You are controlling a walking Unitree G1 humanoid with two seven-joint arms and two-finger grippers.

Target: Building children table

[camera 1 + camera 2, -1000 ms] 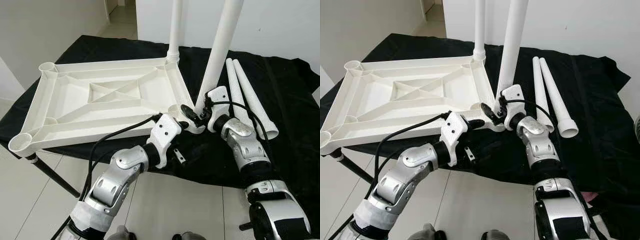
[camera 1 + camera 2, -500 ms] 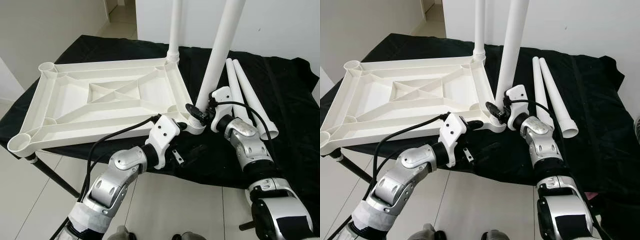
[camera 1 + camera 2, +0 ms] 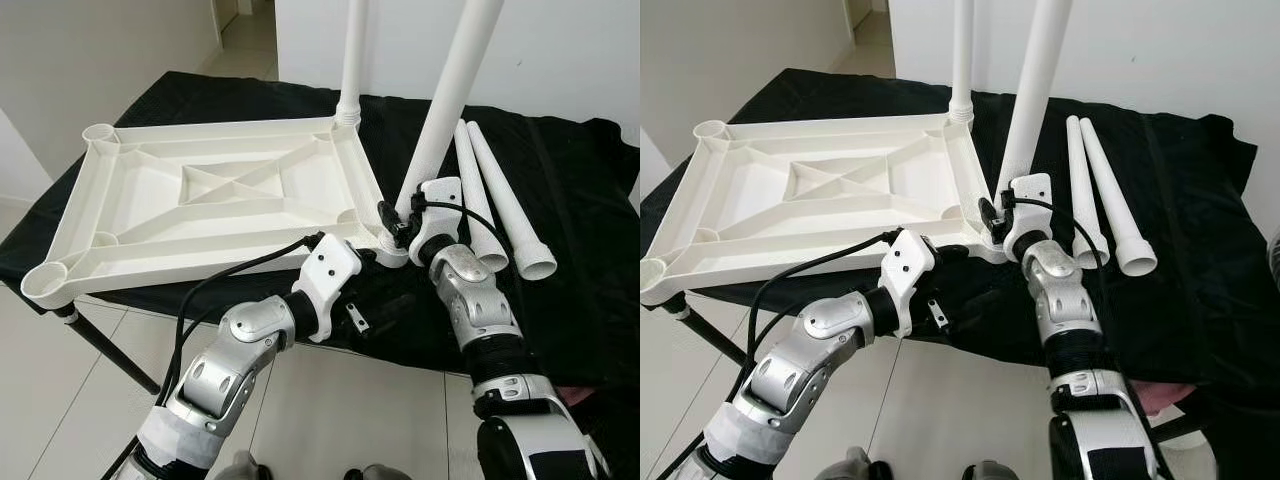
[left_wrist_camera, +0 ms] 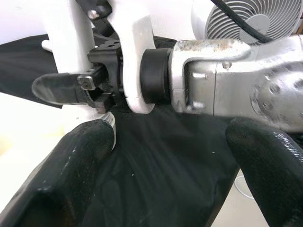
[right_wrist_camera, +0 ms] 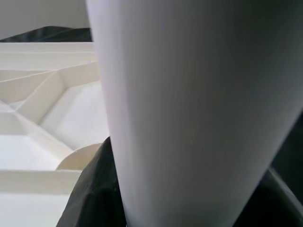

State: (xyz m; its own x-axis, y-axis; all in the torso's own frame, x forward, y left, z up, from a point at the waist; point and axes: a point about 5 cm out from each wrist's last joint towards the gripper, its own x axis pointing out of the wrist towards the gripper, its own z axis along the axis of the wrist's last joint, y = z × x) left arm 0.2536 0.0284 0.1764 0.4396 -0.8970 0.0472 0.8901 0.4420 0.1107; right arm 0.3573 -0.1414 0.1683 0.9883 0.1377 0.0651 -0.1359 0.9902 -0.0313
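At the tabletop's [image 3: 215, 195] near corner — right gripper [image 3: 398, 218] clamps the leg [image 3: 445, 110], left gripper [image 4: 165, 161] spread.

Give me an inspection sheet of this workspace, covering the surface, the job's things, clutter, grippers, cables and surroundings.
Surface: black cloth draped over a folding stand, whose dark leg shows below the tabletop.
Job's things: white tabletop lying underside up; far leg standing in its far right corner socket; near leg at the near right corner socket, tilted; two spare legs lying side by side on the cloth.
Clutter: nothing seen.
Grippers: right gripper shut on the near leg near its base; left gripper open at the same corner, holding nothing.
Cables: black cable along the left arm; another looped at the right wrist.
Surroundings: white walls, pale tiled floor.
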